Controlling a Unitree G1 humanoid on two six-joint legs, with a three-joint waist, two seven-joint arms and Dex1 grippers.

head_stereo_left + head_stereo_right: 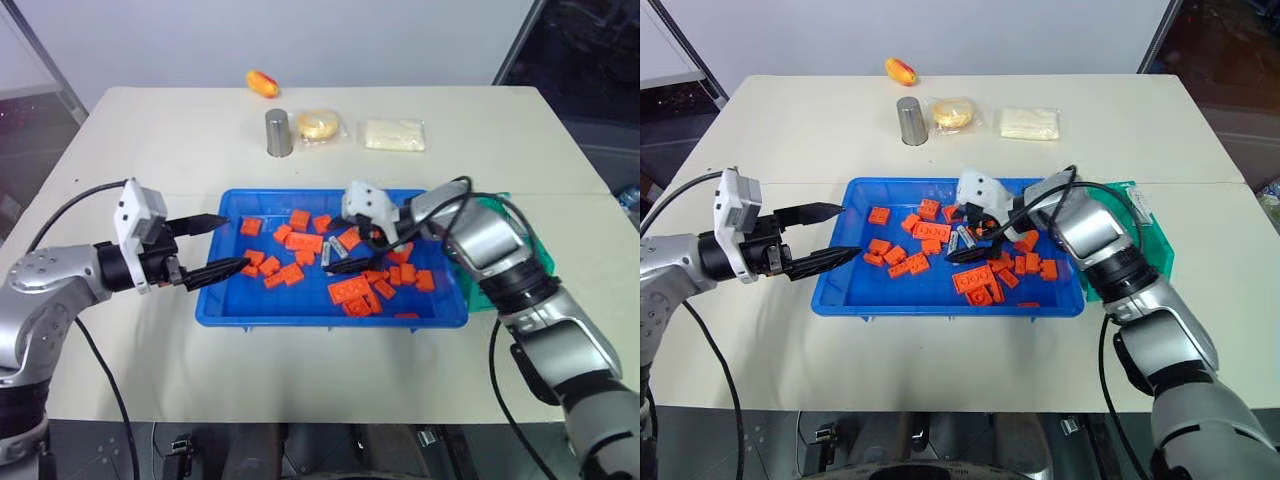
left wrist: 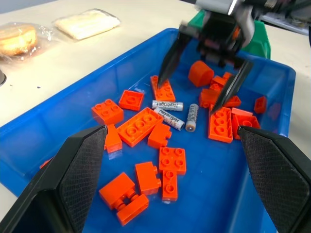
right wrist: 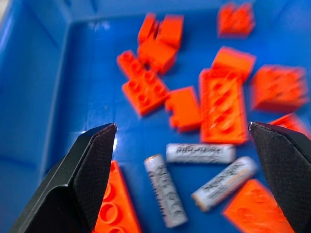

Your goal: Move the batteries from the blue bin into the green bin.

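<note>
From the head camera, the right gripper (image 1: 973, 240) hangs spread over the blue bin (image 1: 840, 290); the left gripper (image 1: 835, 236) waits spread at its rim. The green bin (image 1: 1155, 250) sits just beside. Wrist views: three batteries (image 3: 200, 153) lie among orange bricks (image 2: 141, 127).

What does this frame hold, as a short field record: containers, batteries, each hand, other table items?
blue bin: centre of the table, holding orange bricks and batteries
batteries: three, lying close together on the bin floor among the bricks, none gripped
green bin: beside the blue bin on the robot's right, partly hidden by the right arm
right hand: open, fingers spread above the batteries
left hand: open, at the blue bin's left rim, holding nothing
far table edge: steel cup, two wrapped food items, a small orange-yellow object
</note>
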